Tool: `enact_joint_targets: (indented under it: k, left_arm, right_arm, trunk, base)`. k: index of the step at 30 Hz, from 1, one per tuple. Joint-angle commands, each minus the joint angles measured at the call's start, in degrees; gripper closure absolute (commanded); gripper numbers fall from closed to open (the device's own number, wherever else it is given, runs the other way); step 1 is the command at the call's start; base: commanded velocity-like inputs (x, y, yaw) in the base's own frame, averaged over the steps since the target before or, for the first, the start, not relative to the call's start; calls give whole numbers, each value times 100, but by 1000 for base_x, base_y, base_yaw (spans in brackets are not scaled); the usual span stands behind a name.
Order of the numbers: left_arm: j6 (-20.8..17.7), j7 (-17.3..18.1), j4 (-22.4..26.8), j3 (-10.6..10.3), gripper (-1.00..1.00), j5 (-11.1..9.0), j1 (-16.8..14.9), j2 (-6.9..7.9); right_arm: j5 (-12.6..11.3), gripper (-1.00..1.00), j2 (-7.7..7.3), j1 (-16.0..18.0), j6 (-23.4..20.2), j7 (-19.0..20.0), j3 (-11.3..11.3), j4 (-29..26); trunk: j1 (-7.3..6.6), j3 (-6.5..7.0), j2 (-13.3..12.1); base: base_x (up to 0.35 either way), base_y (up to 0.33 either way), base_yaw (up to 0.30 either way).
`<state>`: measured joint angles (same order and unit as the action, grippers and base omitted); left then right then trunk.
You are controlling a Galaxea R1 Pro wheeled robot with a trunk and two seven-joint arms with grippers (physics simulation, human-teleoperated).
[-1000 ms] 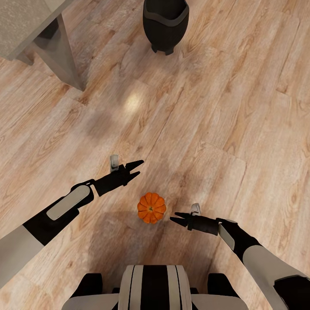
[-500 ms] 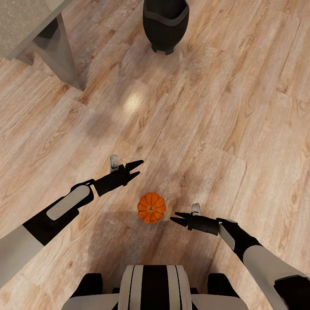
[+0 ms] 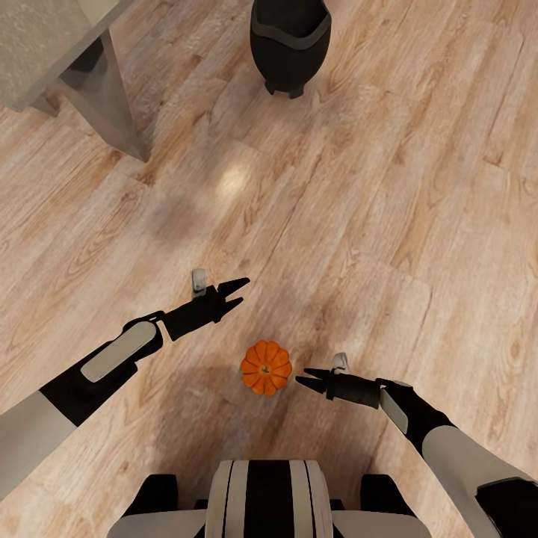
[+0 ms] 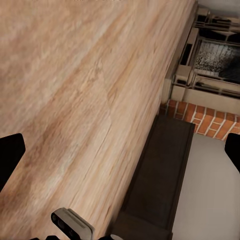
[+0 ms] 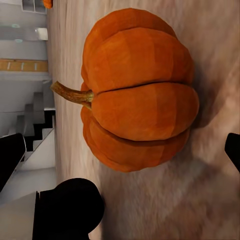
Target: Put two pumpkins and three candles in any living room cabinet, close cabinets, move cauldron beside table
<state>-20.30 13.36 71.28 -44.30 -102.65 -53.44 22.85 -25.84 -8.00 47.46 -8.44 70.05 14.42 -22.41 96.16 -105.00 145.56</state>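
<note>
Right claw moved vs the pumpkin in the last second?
Barely. The whole head view shifted, so the camera moved. The right claw sits just beside the pumpkin on the floor, open and not touching it.

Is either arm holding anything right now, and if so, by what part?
Nothing is held. The right gripper is open beside the pumpkin on the floor, not touching it. The left gripper is open over bare floor.
</note>
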Motion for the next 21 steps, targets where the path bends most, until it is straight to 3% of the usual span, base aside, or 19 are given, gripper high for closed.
enact_joint_targets:
  k: [1,21]
  left_arm:
    - [0,0,0,0,-100,0,0,0]
    - [0,0,4,0,-100,7,0,0]
  right_arm:
    - [3,-100,0,0,0,0,0,0]
    - [0,-100,9,0,0,-18,0,0]
  trunk:
    - [0,0,0]
    - [0,0,0]
  base:
    - [5,3,0]
    - [0,48,0]
